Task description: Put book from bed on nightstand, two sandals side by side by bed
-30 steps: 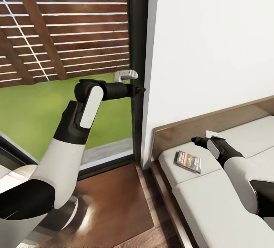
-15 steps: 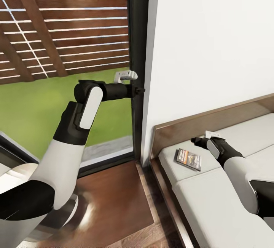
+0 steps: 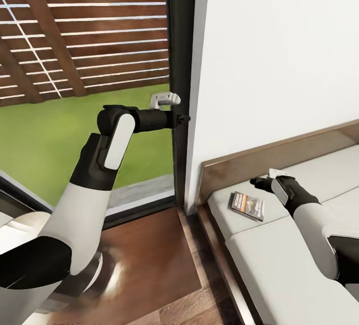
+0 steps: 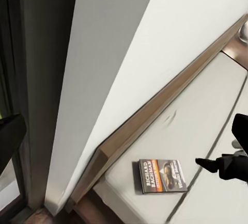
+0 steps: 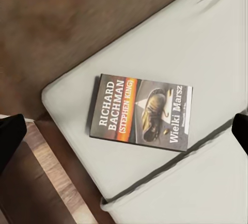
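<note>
Fingers of the right gripper (image 3: 255, 182) stood spread apart, hovering well above the book (image 3: 247, 205); the book lay flat near the mattress (image 3: 279, 265) corner by the headboard (image 3: 239, 170); whether the left gripper (image 3: 185, 118), raised by the window frame (image 3: 180, 40), was parted could not be told.

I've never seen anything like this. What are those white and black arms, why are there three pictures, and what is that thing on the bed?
It is a simulated two-armed robot. The wide picture comes from a camera on its head; the other two come from cameras near each arm's jaws. The left gripper is raised by the window frame. The right gripper reaches over the bed toward the book, a paperback lying flat on the mattress near the headboard. Nothing is held yet.
</note>
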